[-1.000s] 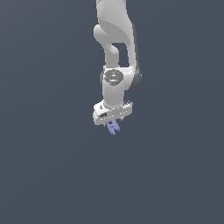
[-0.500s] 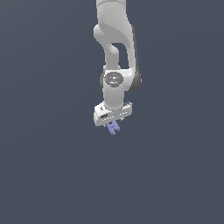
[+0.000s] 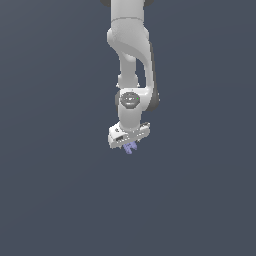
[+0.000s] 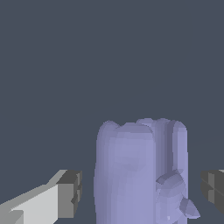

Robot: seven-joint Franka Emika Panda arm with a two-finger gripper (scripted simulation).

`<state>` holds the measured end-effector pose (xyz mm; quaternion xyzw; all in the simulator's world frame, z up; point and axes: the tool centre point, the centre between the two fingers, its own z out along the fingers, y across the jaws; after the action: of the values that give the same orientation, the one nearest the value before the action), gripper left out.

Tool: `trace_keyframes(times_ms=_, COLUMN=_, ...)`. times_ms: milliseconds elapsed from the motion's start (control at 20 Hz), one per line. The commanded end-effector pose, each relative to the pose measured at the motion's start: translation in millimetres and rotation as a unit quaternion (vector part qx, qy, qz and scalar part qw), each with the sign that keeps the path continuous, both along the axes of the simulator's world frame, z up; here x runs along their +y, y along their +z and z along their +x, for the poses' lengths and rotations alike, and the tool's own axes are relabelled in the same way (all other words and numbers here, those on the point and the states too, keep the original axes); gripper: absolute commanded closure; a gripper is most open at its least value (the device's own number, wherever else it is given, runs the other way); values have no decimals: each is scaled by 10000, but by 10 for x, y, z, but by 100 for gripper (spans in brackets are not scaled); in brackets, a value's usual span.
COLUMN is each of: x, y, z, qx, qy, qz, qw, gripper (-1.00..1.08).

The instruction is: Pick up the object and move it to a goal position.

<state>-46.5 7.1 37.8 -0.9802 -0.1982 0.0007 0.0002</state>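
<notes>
The object [image 3: 131,148] is a tiny lavender-blue pronged piece directly under the white gripper [image 3: 129,142] in the exterior view. In the wrist view the object [image 4: 140,175] fills the space between the two fingertips. One fingertip [image 4: 70,194] and the other [image 4: 213,190] stand on either side of it, each with a narrow gap to it. The gripper [image 4: 141,192] is open around the object and does not touch it.
The white arm [image 3: 131,60] hangs down from the top of the exterior view. Everything around it is a plain dark grey-blue surface with no other objects in view.
The arm and gripper have come down a little over the object. The object has stayed in the same place.
</notes>
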Motion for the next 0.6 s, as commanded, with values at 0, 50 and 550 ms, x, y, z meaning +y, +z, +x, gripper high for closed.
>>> trace_keyframes(times_ms=0, x=-1, y=-37, z=8, qx=-7, qy=1, qz=0, qw=10000, gripper=-92)
trace_keyframes(times_ms=50, x=-1, y=-39, z=9, qx=-7, qy=1, qz=0, qw=10000, gripper=-92)
trace_keyframes(times_ms=550, x=-1, y=-39, z=9, qx=-7, qy=1, qz=0, qw=10000, gripper=108)
